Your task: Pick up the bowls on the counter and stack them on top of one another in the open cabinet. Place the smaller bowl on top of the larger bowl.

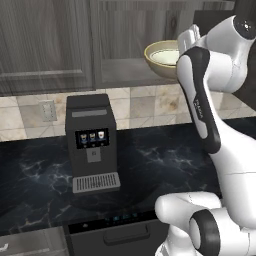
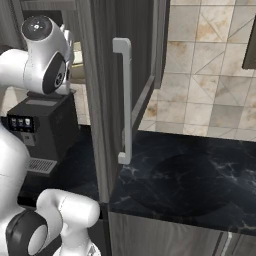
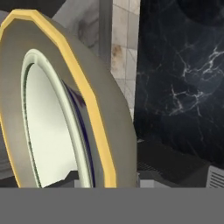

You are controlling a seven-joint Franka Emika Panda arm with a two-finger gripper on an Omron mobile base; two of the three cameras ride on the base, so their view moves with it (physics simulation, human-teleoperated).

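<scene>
The larger bowl (image 1: 154, 64), greyish tan with a brighter yellow rim, sits in the open cabinet (image 1: 122, 75) above the counter (image 1: 165, 160). The smaller bowl (image 1: 167, 56), pale cream-green, lies nested inside it. My gripper (image 1: 186, 42) is at the bowls' right rim, with the hand partly covering them. In the hand view, rolled on its side, the larger bowl (image 3: 105, 113) looms close with the smaller bowl (image 3: 48, 127) inside it. My fingertips are hidden at the rim, and the jaws appear to straddle the walls of both bowls.
A black coffee machine (image 1: 91, 140) stands on the counter below and left of the cabinet. The cabinet's open door (image 2: 107, 100) with its long handle (image 2: 123, 100) juts out to my right. Closed grey wood cabinets (image 1: 45, 45) hang to the left.
</scene>
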